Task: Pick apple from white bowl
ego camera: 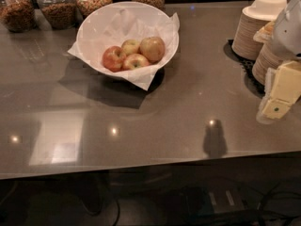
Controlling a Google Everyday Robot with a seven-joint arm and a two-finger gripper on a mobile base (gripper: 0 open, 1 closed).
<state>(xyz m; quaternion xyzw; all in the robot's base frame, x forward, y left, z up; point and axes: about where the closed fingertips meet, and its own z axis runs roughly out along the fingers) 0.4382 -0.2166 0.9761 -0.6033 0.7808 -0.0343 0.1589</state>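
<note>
The white bowl [94, 32], lined with crinkled white paper, stands at the back left of the grey counter. Several apples lie in it. The apple [153, 49], the largest and golden-tan with a brownish-red blush, lies at the right of the group. A redder apple [113, 58] lies at the left, a small pale yellow one [130, 46] behind, and another [135, 61] in front. My gripper [277, 98] hangs at the far right edge, above the counter, well to the right of the bowl.
Stacks of beige paper bowls [256, 27] stand on a black mat at the back right, just behind my gripper. Several glass jars of grains [56, 6] line the back edge. The counter's front edge [141, 166] runs across the lower view.
</note>
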